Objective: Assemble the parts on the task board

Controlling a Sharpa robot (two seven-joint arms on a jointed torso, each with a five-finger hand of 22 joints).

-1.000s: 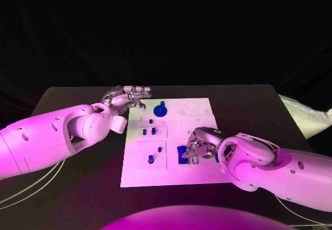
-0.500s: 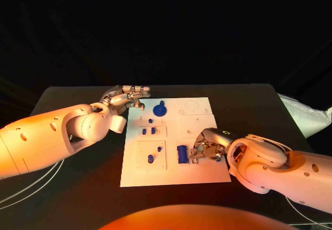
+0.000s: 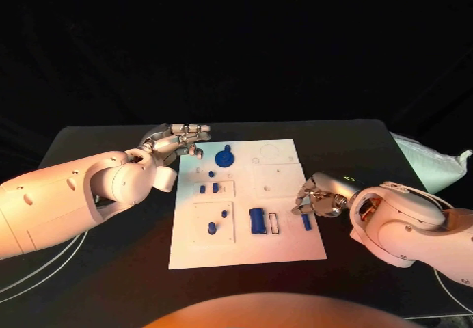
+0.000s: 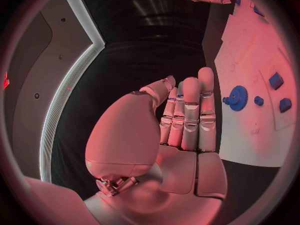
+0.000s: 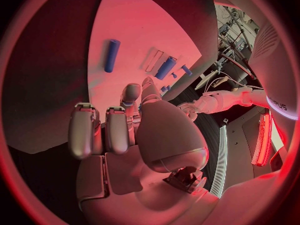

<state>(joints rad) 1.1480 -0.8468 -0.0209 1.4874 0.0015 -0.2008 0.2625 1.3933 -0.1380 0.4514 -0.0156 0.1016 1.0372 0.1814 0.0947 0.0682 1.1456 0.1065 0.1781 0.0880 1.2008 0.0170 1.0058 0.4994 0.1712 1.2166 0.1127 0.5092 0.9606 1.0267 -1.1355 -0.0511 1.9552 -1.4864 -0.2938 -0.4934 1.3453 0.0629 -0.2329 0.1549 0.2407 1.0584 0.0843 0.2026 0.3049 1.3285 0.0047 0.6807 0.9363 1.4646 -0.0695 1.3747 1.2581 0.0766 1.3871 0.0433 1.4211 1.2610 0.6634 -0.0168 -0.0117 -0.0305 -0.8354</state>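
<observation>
Parts-wise, a blue cylindrical peg (image 3: 305, 221) lies free on the white task board (image 3: 286, 247) just under the right hand (image 3: 317, 201), whose curled fingers hold nothing, while the left hand (image 3: 180, 139) parks empty off the board's far corner, probably keeping clear.

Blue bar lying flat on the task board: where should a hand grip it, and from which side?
Probably pinch the blue bar across its narrow width at mid-length, from above: it lies flat on the task board, long sides exposed.
</observation>
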